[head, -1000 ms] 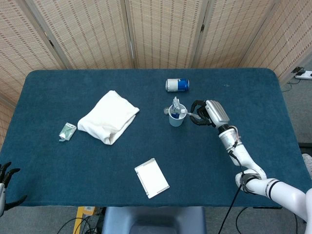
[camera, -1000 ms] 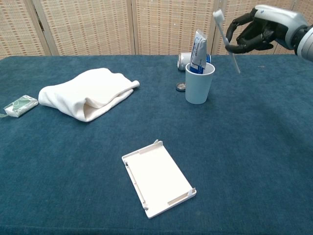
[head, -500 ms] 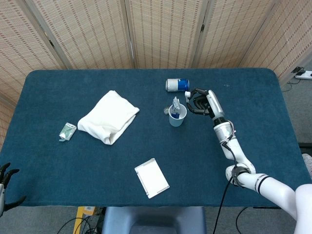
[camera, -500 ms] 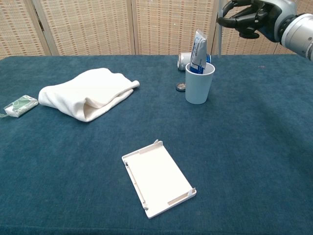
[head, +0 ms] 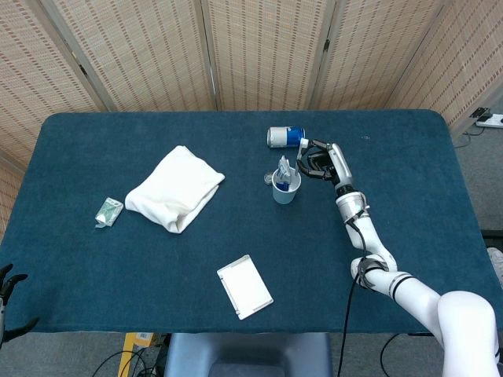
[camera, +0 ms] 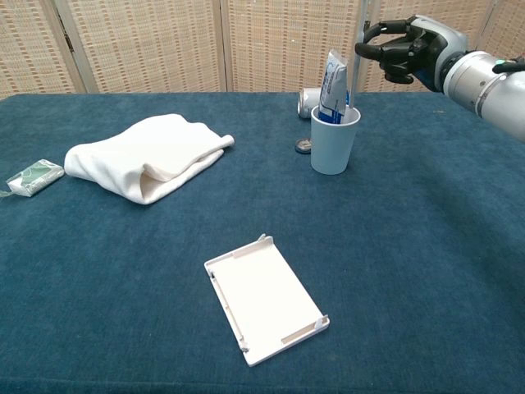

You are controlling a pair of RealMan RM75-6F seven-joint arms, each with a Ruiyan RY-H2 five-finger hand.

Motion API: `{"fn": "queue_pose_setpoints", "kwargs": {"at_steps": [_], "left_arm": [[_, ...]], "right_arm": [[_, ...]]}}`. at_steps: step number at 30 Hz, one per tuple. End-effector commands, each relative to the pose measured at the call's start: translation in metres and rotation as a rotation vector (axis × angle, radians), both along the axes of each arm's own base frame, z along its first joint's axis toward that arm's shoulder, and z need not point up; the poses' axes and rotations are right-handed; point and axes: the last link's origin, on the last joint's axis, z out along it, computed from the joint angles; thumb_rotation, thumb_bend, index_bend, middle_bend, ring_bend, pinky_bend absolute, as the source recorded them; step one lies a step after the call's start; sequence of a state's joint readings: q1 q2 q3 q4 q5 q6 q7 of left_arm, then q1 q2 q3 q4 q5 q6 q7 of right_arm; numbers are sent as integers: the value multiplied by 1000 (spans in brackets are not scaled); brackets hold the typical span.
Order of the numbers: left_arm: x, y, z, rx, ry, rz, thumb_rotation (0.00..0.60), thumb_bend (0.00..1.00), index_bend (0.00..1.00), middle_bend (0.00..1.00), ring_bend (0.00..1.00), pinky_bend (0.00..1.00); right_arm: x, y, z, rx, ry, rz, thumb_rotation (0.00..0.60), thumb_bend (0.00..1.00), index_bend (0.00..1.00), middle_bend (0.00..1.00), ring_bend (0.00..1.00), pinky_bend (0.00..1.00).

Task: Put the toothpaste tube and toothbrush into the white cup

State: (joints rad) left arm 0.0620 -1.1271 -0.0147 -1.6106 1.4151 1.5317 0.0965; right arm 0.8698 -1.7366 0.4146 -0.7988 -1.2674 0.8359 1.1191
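Note:
The white cup point(camera: 335, 141) stands upright on the blue table, with the toothpaste tube point(camera: 332, 82) standing in it. My right hand point(camera: 406, 51) hovers above and to the right of the cup, gripping the toothbrush point(camera: 362, 78) upright. The brush's lower end reaches the cup's right rim; I cannot tell whether it is inside. From the head view, the right hand point(head: 318, 162) is just right of the cup point(head: 285, 191), and the brush's white end point(head: 302, 146) shows by the fingers. My left hand point(head: 7, 284) sits at the lower left edge, fingers apart, holding nothing.
A blue and silver can point(head: 285, 137) lies on its side behind the cup, with a small round cap point(camera: 303, 147) beside it. A folded white towel point(camera: 148, 160), a small green packet point(camera: 34, 176) and a flat white tray point(camera: 264, 299) lie on the table point(camera: 426, 246).
My right hand has swung left and towards the cup. The toothbrush went from slanted to upright, and its lower end came down to the cup's rim. The left hand has slipped further out of view.

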Motion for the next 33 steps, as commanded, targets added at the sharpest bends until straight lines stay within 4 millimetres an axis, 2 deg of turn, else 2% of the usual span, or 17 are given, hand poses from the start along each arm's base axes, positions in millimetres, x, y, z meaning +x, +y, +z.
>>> {"fn": "queue_pose_setpoints", "kwargs": {"at_steps": [1, 15, 17, 19, 22, 28, 33], "left_arm": [[0, 0, 1, 2, 3, 2, 600, 167, 264, 110, 28, 163], [1, 2, 0, -9, 14, 8, 600, 168, 264, 110, 28, 163], [1, 2, 0, -10, 13, 7, 600, 168, 264, 110, 28, 163], [2, 3, -1, -12, 12, 5, 600, 168, 264, 110, 28, 163], [2, 4, -1, -13, 10, 1, 600, 168, 264, 110, 28, 163], [2, 5, 0, -9, 9, -6, 600, 168, 263, 110, 28, 163], [4, 8, -1, -1, 7, -27, 600, 168, 263, 110, 28, 163]], "right_arm": [[2, -1, -10, 18, -12, 3, 600, 318, 686, 939, 951, 1000], [-7, -3, -25, 43, -41, -22, 600, 318, 686, 938, 951, 1000], [-9, -2, -25, 40, -39, -19, 600, 285, 654, 936, 951, 1000], [-11, -1, -25, 46, -33, -15, 600, 206, 546, 931, 951, 1000], [-13, -1, -24, 34, -16, -11, 600, 155, 448, 927, 949, 1000], [-17, 3, -17, 0, 25, 12, 600, 148, 338, 927, 941, 1000], [-33, 18, 3, -94, 192, 66, 600, 149, 320, 926, 926, 1000]]}}
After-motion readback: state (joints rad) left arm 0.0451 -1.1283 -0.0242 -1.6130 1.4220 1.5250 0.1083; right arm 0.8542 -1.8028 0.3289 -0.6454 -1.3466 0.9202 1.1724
